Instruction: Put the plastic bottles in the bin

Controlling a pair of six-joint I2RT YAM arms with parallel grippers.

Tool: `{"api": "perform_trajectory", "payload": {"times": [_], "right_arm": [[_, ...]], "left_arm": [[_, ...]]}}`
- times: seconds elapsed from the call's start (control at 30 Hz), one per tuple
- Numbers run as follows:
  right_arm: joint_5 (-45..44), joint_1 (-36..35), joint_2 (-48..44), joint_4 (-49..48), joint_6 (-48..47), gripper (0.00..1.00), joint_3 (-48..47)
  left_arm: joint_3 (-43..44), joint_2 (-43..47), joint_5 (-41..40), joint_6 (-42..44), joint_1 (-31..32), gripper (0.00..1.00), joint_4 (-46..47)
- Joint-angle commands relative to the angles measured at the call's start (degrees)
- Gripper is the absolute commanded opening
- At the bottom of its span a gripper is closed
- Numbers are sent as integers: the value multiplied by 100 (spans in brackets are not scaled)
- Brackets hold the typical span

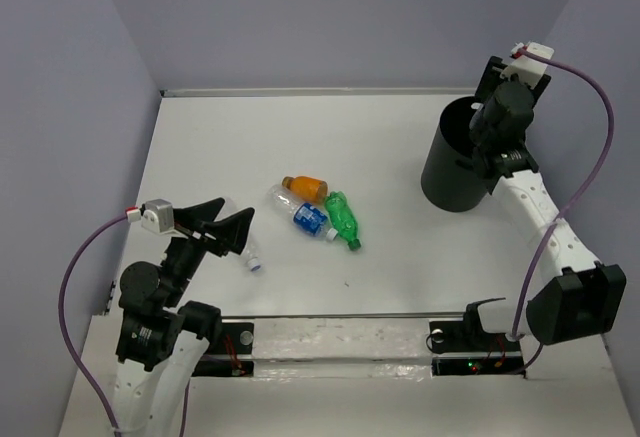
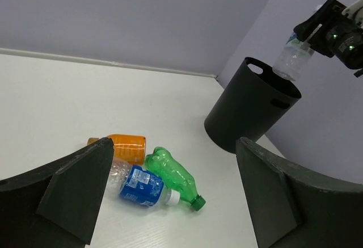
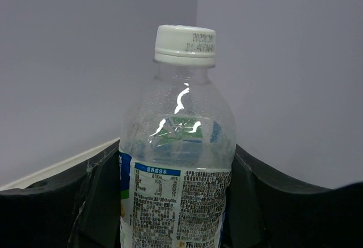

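The black bin (image 1: 447, 172) stands at the right; it also shows in the left wrist view (image 2: 249, 112). My right gripper (image 1: 487, 145) is over its rim, shut on a clear bottle with a white cap (image 3: 178, 168), also visible from the left wrist (image 2: 292, 61). An orange bottle (image 1: 305, 188), a clear bottle with a blue label (image 1: 307, 216) and a green bottle (image 1: 343, 219) lie together mid-table. My left gripper (image 1: 232, 220) is open and empty, raised left of them. A small clear bottle (image 1: 252, 259) lies just below it.
The orange (image 2: 126, 147), blue-label (image 2: 139, 185) and green (image 2: 173, 174) bottles touch one another. The purple back and side walls enclose the white table (image 1: 300, 127). The bin has slot handles in its rim (image 2: 253, 65).
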State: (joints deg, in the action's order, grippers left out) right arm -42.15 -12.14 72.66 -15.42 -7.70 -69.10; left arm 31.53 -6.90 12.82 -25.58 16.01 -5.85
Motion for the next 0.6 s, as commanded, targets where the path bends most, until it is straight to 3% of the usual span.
{"api": "perform_trajectory", "payload": {"times": [0.0,0.27,0.37,0.47,0.57], "right_arm": [[426,318,274,-717,-56,42,-455],[393,318,239,-1033,577,53,783],[427,318,144,-771,753,78,855],[602,318,-32,-524,1078,93,776],[917,318,-296,-200,1288,95,670]], "left_arm": [[46,30,80,27,51,99,233],[46,-40,89,36,60,99,242],[46,-119,98,27,86,99,242],[46,-119,98,27,86,99,242],[38,-128,80,18,60,99,242]]}}
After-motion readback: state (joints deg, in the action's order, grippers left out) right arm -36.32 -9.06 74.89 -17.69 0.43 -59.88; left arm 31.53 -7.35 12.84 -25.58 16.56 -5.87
